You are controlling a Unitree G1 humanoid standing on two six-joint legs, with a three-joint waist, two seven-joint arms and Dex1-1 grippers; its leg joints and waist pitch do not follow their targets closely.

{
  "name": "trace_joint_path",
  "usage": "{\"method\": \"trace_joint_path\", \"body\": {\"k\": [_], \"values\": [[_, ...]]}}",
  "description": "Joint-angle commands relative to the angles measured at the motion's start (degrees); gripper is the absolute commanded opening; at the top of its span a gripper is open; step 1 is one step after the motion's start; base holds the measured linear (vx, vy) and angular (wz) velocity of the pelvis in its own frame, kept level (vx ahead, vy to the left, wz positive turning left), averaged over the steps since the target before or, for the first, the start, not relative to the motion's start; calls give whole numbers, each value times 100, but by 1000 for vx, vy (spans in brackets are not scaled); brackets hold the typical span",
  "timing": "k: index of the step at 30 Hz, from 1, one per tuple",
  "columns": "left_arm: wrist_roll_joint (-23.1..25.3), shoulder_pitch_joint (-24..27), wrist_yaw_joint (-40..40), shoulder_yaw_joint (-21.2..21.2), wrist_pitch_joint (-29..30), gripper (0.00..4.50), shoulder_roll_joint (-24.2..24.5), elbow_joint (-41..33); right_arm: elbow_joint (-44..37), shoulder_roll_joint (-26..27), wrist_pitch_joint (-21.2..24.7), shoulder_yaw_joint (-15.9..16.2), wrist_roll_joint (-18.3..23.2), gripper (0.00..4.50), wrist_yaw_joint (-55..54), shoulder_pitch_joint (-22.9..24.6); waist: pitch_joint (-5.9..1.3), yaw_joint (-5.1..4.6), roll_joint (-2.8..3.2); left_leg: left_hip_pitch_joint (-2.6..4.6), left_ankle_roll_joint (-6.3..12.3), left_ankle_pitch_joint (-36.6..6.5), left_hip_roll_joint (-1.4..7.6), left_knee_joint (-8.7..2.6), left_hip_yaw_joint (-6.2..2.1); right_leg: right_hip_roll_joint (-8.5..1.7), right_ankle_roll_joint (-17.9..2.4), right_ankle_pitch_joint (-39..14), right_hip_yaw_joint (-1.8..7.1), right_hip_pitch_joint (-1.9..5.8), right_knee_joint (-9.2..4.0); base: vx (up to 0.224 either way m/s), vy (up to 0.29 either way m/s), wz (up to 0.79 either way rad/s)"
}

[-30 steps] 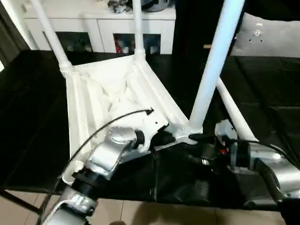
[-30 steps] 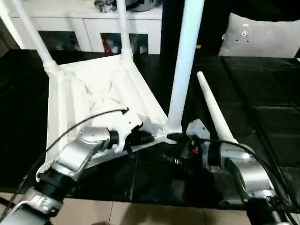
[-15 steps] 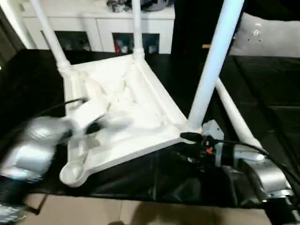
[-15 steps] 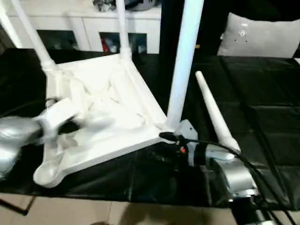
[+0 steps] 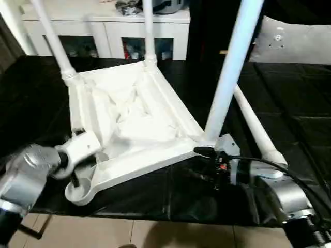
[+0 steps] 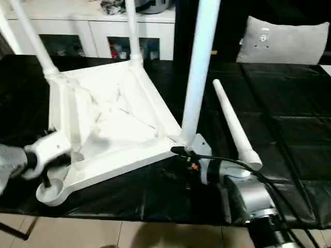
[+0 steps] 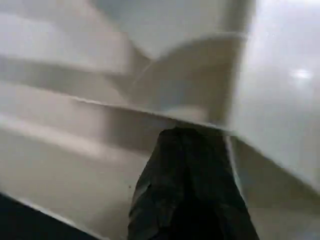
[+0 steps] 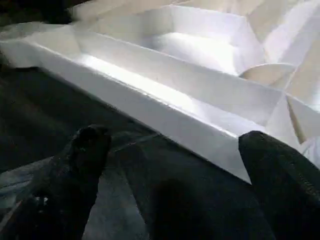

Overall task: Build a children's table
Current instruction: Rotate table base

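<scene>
The children's table lies upside down on the black surface, its ribbed white underside (image 5: 129, 111) facing up. Three white legs stand in corner sockets: far left (image 5: 51, 39), far middle (image 5: 149, 31) and near right (image 5: 230, 72). The near-left socket (image 5: 78, 191) is empty. Another leg (image 5: 253, 126) lies loose on the black surface to the right. My left gripper (image 5: 75, 180) is shut beside the empty socket, its black fingers (image 7: 185, 185) pressed together against the white rim. My right gripper (image 8: 175, 150) stands open at the near-right corner (image 5: 204, 142), with the top's edge (image 8: 165, 110) just ahead of its fingers.
A white cabinet with glass doors (image 5: 119, 36) stands behind the black surface. A grey cushion (image 5: 295, 41) rests at the back right. The surface's front edge runs just below the table top, with pale floor tiles (image 5: 155, 235) beyond it.
My left arm has swung from the near-right corner across to the near-left empty socket, and its fingers have closed. The right gripper stays open by the near-right corner.
</scene>
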Motion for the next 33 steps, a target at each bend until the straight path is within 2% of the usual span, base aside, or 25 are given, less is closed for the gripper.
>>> {"method": "trace_joint_path", "body": {"k": [1,2,4,5,8,10,11,13,14,15,17,19,20,21,23,24,25,26,27,28,29,30,31,32,33], "values": [[-245,176,-607,-378,-77,2,18,-283,365,72,-72,30,-316,450,-530,-179,-212,10,69,-2,52,-1469,300,-501,-179,-531,-1041,-2083,299,253,-476,0,0,0],[-290,183,-664,-404,-78,2,6,-307,429,96,-112,31,-349,450,-603,-221,-200,-1,51,64,20,-1612,308,-490,-162,-526,-997,-2287,312,198,-526,0,0,0],[-476,143,-751,-462,-32,2,-180,-356,656,181,-259,49,-470,450,-835,-386,-205,-31,73,66,-24,-1689,300,-486,-165,-526,-953,-2413,331,203,-521,0,0,0],[-598,94,-797,-507,11,2,-319,-387,766,231,-334,60,-524,450,-932,-473,-208,-40,56,66,-38,-1656,307,-488,-165,-525,-965,-2341,337,205,-506,0,0,0],[-956,-78,-1023,-718,212,2,-742,-580,1117,412,-569,77,-665,450,-1149,-748,-255,-22,61,41,-9,-1276,297,-462,-145,-515,-1151,-1645,344,251,-436,0,0,0],[-1019,-104,-1049,-733,260,2,-822,-607,1181,447,-600,67,-678,450,-1198,-795,-268,-26,61,17,64,-1073,288,-439,-133,-506,-1222,-1310,344,280,-401,0,0,0],[-1071,-152,-1048,-747,263,2,-936,-599,1267,491,-643,47,-682,450,-1257,-855,-273,-34,40,3,95,-995,283,-433,-128,-507,-1235,-1208,345,291,-393,0,0,0],[-1102,-416,-908,-858,56,2,-1473,-339,1621,621,-843,55,-753,450,-1436,-1071,-304,-63,33,-16,196,-685,262,-394,-114,-498,-1339,-821,332,308,-360,0,0,0],[-1094,-461,-883,-882,10,2,-1558,-286,1671,640,-871,59,-766,450,-1460,-1101,-310,-60,33,-18,220,-623,255,-378,-106,-498,-1356,-762,331,307,-362,0,0,0],[-1098,-646,-779,-971,-108,2,-1944,-43,1912,729,-1034,68,-850,450,-1556,-1227,-331,-49,32,-31,244,-500,253,-357,-106,-505,-1405,-541,336,329,-326,0,0,0],[-1063,-785,-642,-1030,-191,2,-2225,176,2055,797,-1117,62,-889,450,-1610,-1304,-303,-66,29,-41,280,-570,249,-363,-98,-485,-1397,-650,316,319,-364,0,0,0],[-1016,-902,-506,-1115,-307,2,-2461,380,2146,862,-1164,46,-895,450,-1658,-1364,-306,-63,6,-50,294,-637,257,-357,-103,-509,-1319,-884,321,345,-378,0,0,0],[-998,-950,-397,-1119,-376,2,-2582,491,2182,885,-1181,41,-899,450,-1674,-1387,-307,-61,42,-51,292,-634,258,-358,-111,-512,-1311,-899,321,344,-374,0,0,0],[-922,-1045,-151,-1104,-491,2,-2784,711,2255,917,-1232,38,-917,450,-1706,-1427,-307,-91,15,-58,298,-661,263,-360,-111,-503,-1299,-924,312,347,-383,0,0,0],[-704,-1227,397,-1057,-781,2,-3100,1143,2330,954,-1301,21,-930,450,-1763,-1483,-295,-98,37,-29,317,-814,246,-345,-97,-485,-1256,-1147,303,331,-431,0,0,0],[-685,-1251,466,-1041,-796,2,-3142,1201,2334,959,-1308,14,-927,450,-1775,-1489,-289,-103,28,-45,328,-834,246,-346,-96,-485,-1223,-1217,302,334,-439,0,0,0],[-643,-1322,684,-966,-846,2,-3255,1336,2331,932,-1293,-31,-924,450,-1836,-1523,-292,-92,40,-43,318,-865,251,-353,-109,-502,-1163,-1370,299,342,-441,0,0,0],[-601,-1400,917,-877,-897,2,-3380,1483,2339,893,-1262,-89,-926,450,-1918,-1568,-281,-104,33,-21,313,-937,248,-352,-99,-483,-1105,-1546,293,316,-475,0,0,0],[-561,-1475,1093,-786,-954,2,-3488,1627,2408,825,-1119,-182,-967,450,-2094,-1648,-294,-99,12,-30,299,-914,244,-348,-106,-490,-1085,-1607,291,334,-468,0,0,0],[-511,-1505,1187,-767,-1035,2,-3514,1688,2461,764,-1008,-259,-1007,450,-2272,-1706,-297,-97,-6,-35,310,-871,242,-346,-104,-487,-1076,-1605,291,330,-470,0,0,0],[-511,-1505,1187,-767,-1035,2,-3514,1688,2461,764,-1008,-259,-1007,450,-2272,-1706,-296,-91,7,-39,314,-835,242,-346,-108,-490,-1079,-1602,292,325,-464,0,0,0],[-520,-1487,1193,-740,-1142,2,-3518,1664,2503,682,-753,-481,-954,450,-2557,-1819,-306,-71,18,-36,334,-750,256,-340,-107,-496,-1069,-1492,304,318,-457,0,0,0],[-520,-1487,1193,-740,-1142,2,-3518,1664,2503,682,-753,-481,-954,450,-2557,-1819,-306,-71,18,-36,334,-750,256,-340,-107,-496,-1069,-1492,304,318,-457,0,0,0],[-630,-1400,1094,-666,-1184,2,-3507,1530,2517,568,-413,-765,-883,450,-2872,-1973,-349,-66,31,-54,381,-459,257,-318,-109,-479,-1188,-916,308,331,-374,0,0,0],[-726,-1327,950,-642,-1199,2,-3468,1415,2515,497,-256,-868,-895,450,-3009,-2053,-376,-38,41,-37,441,-262,272,-298,-107,-476,-1312,-474,308,324,-317,0,0,0]]}}
